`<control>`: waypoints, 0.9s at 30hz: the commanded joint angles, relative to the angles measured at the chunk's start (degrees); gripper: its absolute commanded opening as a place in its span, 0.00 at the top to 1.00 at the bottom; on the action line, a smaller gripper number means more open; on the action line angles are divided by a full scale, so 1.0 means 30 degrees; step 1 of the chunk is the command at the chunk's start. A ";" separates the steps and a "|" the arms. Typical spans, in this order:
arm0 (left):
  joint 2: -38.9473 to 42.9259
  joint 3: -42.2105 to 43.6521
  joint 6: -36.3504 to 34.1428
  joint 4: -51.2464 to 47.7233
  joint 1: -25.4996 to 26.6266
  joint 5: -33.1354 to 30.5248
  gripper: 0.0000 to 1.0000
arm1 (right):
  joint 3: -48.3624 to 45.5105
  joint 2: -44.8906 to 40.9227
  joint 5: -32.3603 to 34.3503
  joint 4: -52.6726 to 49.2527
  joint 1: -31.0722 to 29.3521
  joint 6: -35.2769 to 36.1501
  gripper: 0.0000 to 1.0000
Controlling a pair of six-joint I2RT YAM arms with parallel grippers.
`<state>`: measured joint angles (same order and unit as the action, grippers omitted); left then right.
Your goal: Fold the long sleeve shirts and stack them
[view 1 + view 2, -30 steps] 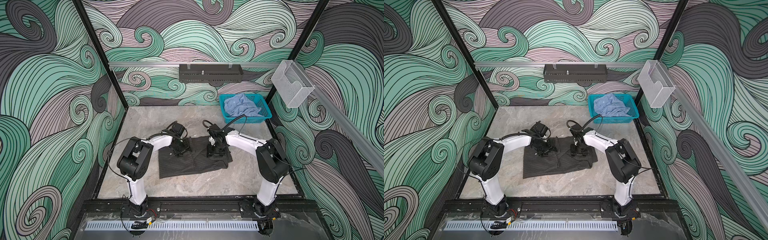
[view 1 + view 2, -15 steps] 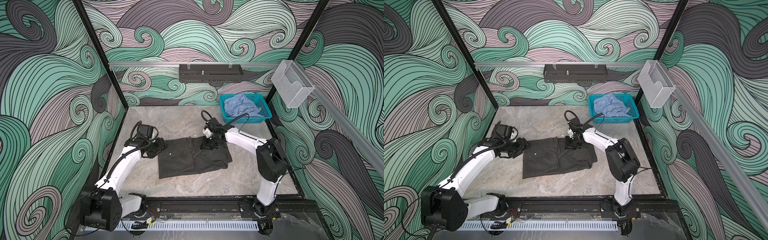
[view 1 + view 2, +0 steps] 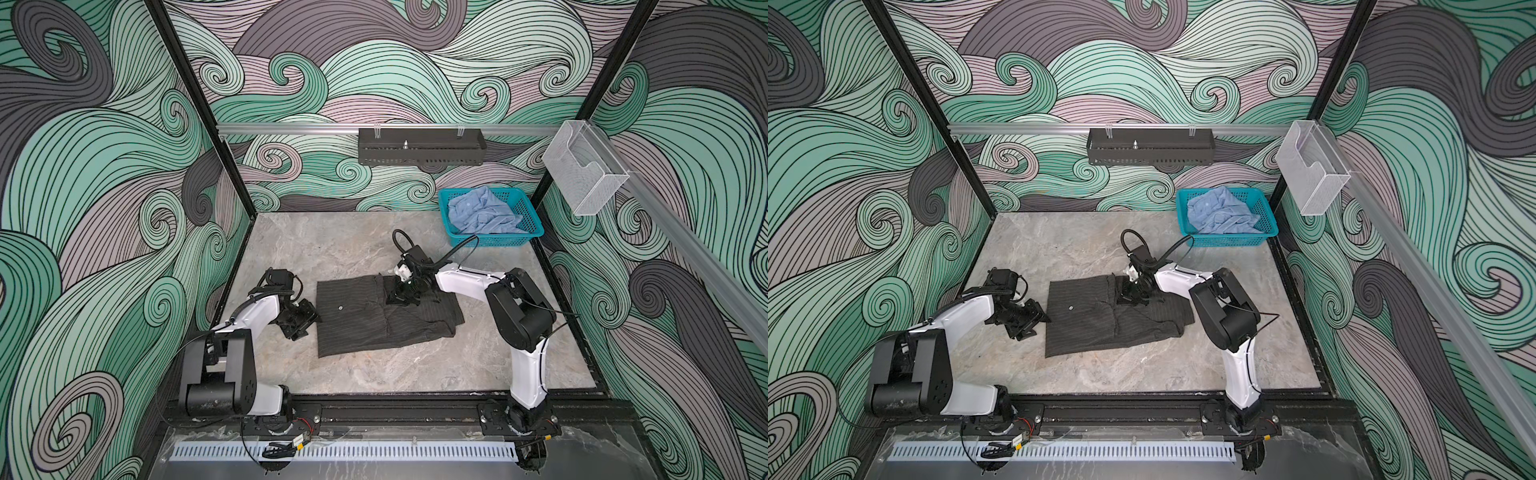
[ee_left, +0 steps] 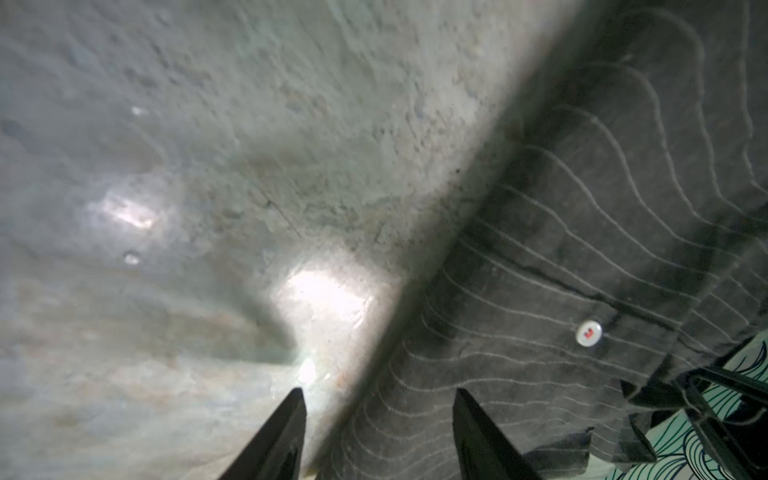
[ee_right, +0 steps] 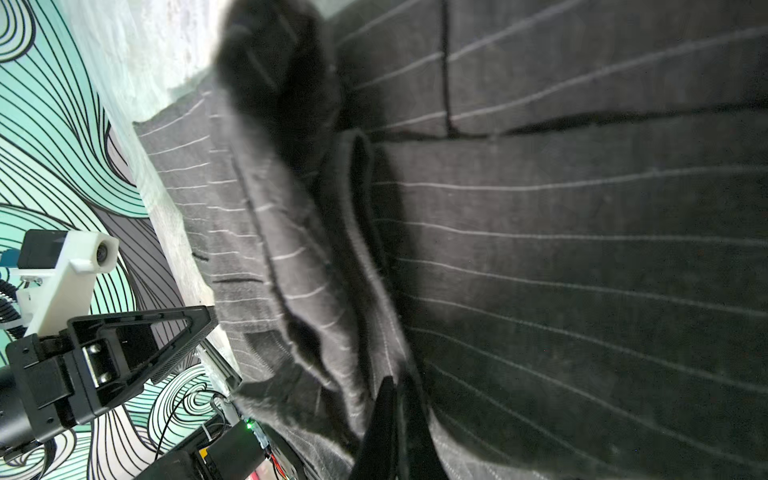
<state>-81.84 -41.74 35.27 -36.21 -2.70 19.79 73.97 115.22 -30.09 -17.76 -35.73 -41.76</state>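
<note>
Basket first: teal plastic mesh, standing in the far right corner of the tabletop. The blue shirt lies crumpled inside it and bulges above the rim in both top views. A clear holder hangs on the right-hand rail. A black tray hangs on the rail along the back wall; I cannot tell what it holds.

The striped shirt lies spread on the middle of the tabletop, dark grey with thin pale lines, partly folded over itself, with a white button showing on its left half.

My right pincer is down on the far edge of that shirt. In the right wrist view it is closed tight, its tips pinching a raised ridge of the striped cloth.

My left pincer sits low, just beside the shirt's left edge. In the left wrist view it stands parted and holds nothing, with one finger over bare stone and the other over the cloth. The button lies a little way beyond it.

The tabletop is grey marbled stone with glare patches. The walls around it carry swirling green, mauve and grey waves, framed by black posts.
</note>
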 commanded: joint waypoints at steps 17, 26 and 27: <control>-0.3101 0.0546 0.0344 0.3206 0.0906 0.1635 0.67 | -0.1221 0.1502 -0.0269 0.1431 0.0028 -0.1286 0.98; -0.0975 -0.0200 -0.0353 0.1871 0.1006 0.0586 1.00 | -0.1215 0.1757 0.0331 0.0987 -0.0326 -0.1268 1.00; -0.0672 -0.0456 -0.0621 0.1442 0.1003 0.0279 1.00 | -0.1141 0.1774 0.0471 0.0807 -0.0426 -0.1257 1.00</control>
<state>-87.05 -41.34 35.40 -27.33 -0.16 24.29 71.44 117.69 -32.08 -12.10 -35.73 -45.32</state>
